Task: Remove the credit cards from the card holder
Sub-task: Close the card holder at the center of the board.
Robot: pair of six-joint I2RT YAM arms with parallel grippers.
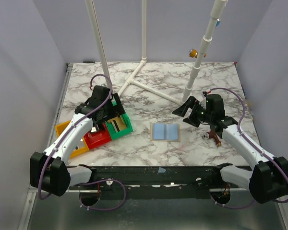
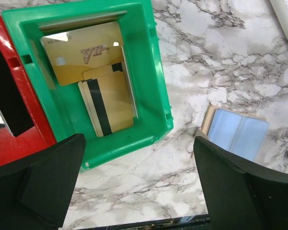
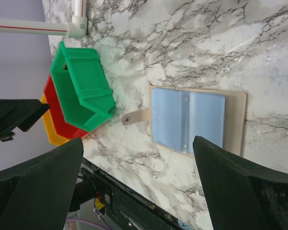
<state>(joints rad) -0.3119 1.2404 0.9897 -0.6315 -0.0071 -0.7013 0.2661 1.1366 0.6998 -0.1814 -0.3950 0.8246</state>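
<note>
Got my left arm [image 1: 74, 132] stretched forward, wrist tipped down, jaws wide apart. Right arm [image 1: 242, 139] reaches in toward the middle, jaws spread wide too, both empty.

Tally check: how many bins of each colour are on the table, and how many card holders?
Green bin: 1
Red bin: 1
Yellow bin: 1
Card holder: 1
Total: 4
</note>
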